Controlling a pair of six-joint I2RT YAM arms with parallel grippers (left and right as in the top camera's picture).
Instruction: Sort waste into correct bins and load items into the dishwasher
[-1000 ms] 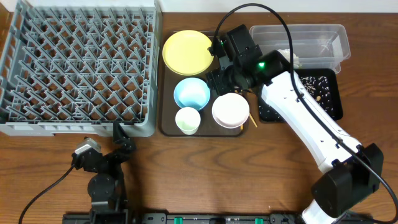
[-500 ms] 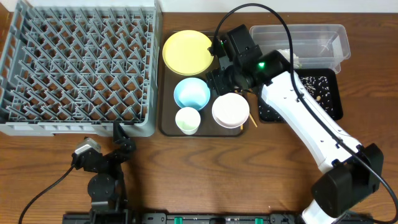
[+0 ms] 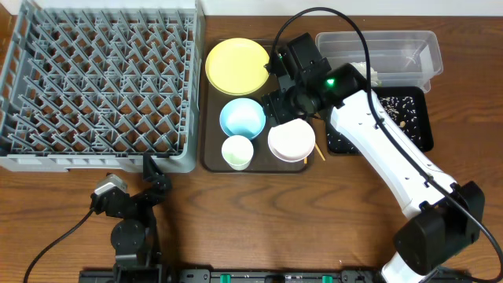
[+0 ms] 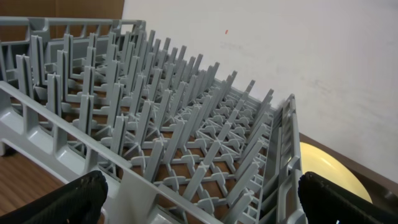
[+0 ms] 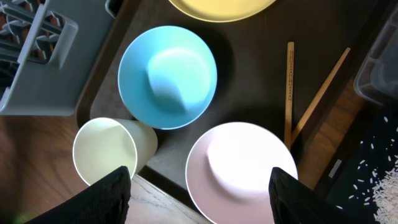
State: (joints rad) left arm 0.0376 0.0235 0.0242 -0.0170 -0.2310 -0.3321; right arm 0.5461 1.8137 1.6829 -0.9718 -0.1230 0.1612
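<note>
My right gripper (image 3: 277,104) (image 5: 202,200) is open and empty, hovering above the dark brown serving tray (image 3: 211,161). Under it are the light blue bowl (image 3: 242,118) (image 5: 166,76), the white cup (image 3: 237,152) (image 5: 104,152), the small white bowl (image 3: 291,140) (image 5: 242,169) and the chopsticks (image 5: 289,87). The yellow plate (image 3: 237,65) lies at the tray's far end. The grey dish rack (image 3: 102,79) (image 4: 186,124) stands at the left. My left gripper (image 3: 155,174) (image 4: 199,205) is open and empty at the rack's near edge.
The clear tub (image 3: 409,47) at the back right holds crumpled white paper (image 3: 371,75). The black tray (image 3: 416,118) in front of it holds scattered rice grains. The rack's corner (image 5: 31,56) lies close to the left of the blue bowl.
My right gripper has shifted very slightly over the serving tray. The left arm and all dishes are where they were.
</note>
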